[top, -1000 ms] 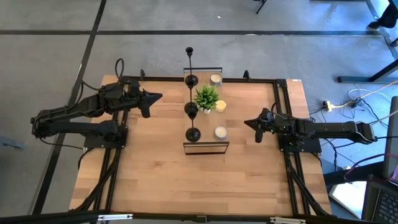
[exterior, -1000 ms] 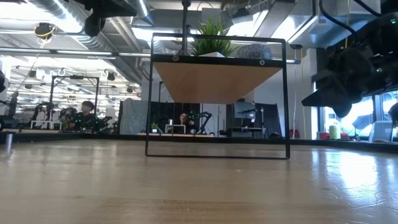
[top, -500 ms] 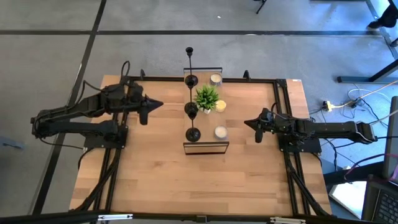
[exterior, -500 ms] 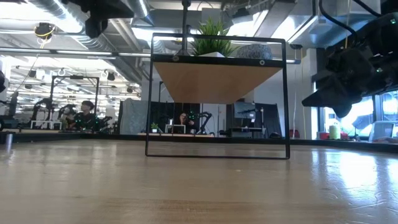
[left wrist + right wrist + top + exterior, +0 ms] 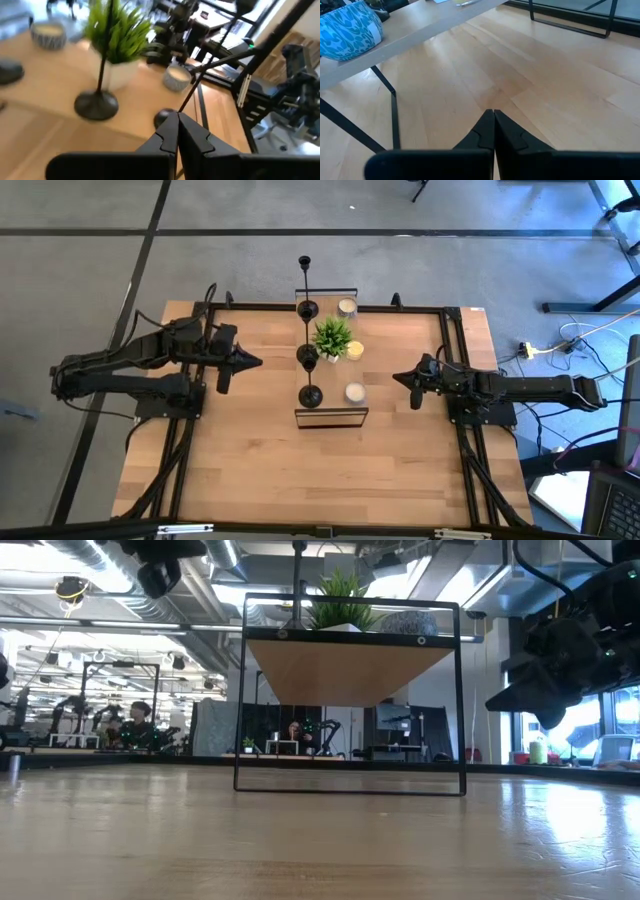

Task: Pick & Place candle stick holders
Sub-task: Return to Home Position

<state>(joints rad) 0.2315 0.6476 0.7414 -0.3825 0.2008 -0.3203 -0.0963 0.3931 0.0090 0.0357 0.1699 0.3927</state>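
Holders: all three stand on the shelf, in a row along its left side, running near to far: near holder, middle holder, far holder. Each stands upright on its round base.

Company on the shelf: a plant just right of the middle holder, and three candles along the right side.

Done: placing looks complete. No holder is on the worktop, and neither arm carries one.

Left to do: judging by this layout, nothing more needs moving. All that seems to remain is for the arms to settle at rest away from the shelf.

Left fingers: closed tip to tip, with no gap showing in the left wrist view. They hold nothing and touch nothing. They hang over the worktop left of the shelf, apart from it, pointing towards the middle holder.

Right fingers: also pressed together and empty, as the right wrist view shows. They sit right of the shelf, apart from it, pointing towards its near end, over bare worktop.

Risk: small. Both arms are clear of the shelf, so the thin holders look safe from a knock.
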